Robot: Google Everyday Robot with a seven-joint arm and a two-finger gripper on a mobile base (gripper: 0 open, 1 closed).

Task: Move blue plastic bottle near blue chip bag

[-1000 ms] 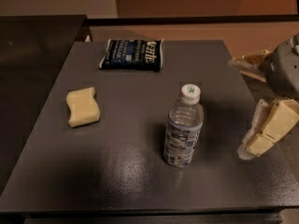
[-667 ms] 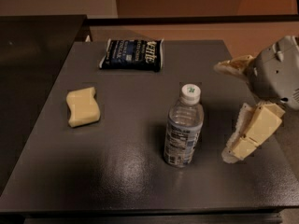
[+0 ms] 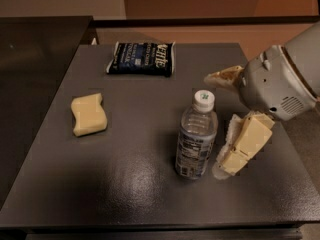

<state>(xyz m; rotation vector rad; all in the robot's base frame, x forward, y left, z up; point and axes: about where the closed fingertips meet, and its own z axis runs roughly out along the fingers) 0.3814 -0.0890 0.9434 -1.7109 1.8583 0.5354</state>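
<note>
The blue plastic bottle [image 3: 196, 135] stands upright near the middle of the dark table [image 3: 135, 184], with a white cap with a green mark. The blue chip bag [image 3: 142, 58] lies flat at the table's far edge, well behind the bottle. My gripper [image 3: 214, 124] reaches in from the right, open, just right of the bottle. One cream finger [image 3: 224, 77] points left behind the cap, the other finger [image 3: 242, 145] hangs low beside the bottle's body. The bottle is not between them.
A pale yellow sponge [image 3: 88, 114] lies on the table's left side. A dark counter [image 3: 35, 49] runs along the left. The table's right edge is under my arm [image 3: 285, 79].
My gripper has moved left across the table, from near the right edge to close beside the bottle. The bottle, bag and sponge have not moved.
</note>
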